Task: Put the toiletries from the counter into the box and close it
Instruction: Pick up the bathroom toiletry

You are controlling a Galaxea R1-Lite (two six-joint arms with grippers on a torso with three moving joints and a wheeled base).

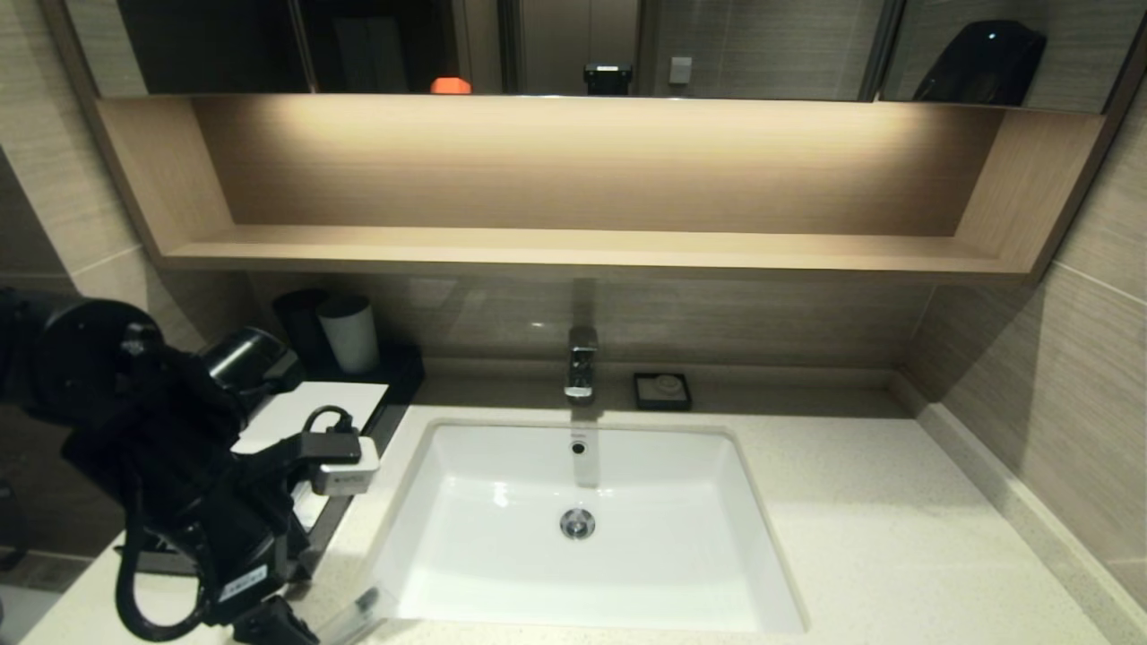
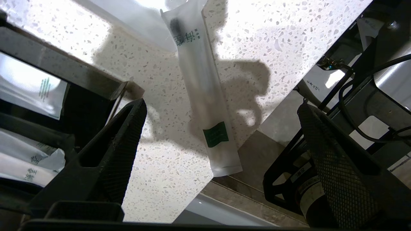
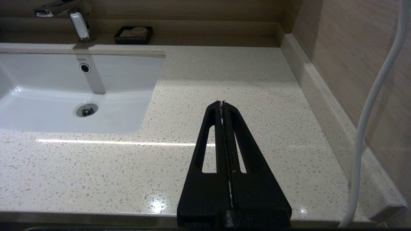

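Frosted slim packet [image 2: 207, 96] with green square label, lying flat on the speckled cream table [image 2: 273, 38], one end over its edge, dark box [image 2: 80, 80] drawer apparently open, holding similar packets [image 2: 25, 160]

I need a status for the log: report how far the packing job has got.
Done: some packets lie in the box's open drawer. In hand: the left end effector, open, hovers over one packet on the counter. Left: box it, close the drawer. The right end effector is parked shut.

Speckled counter [image 1: 860, 502] carries 1 packet [image 2: 205, 96], box [image 1: 305, 412], soap dish [image 1: 661, 391].
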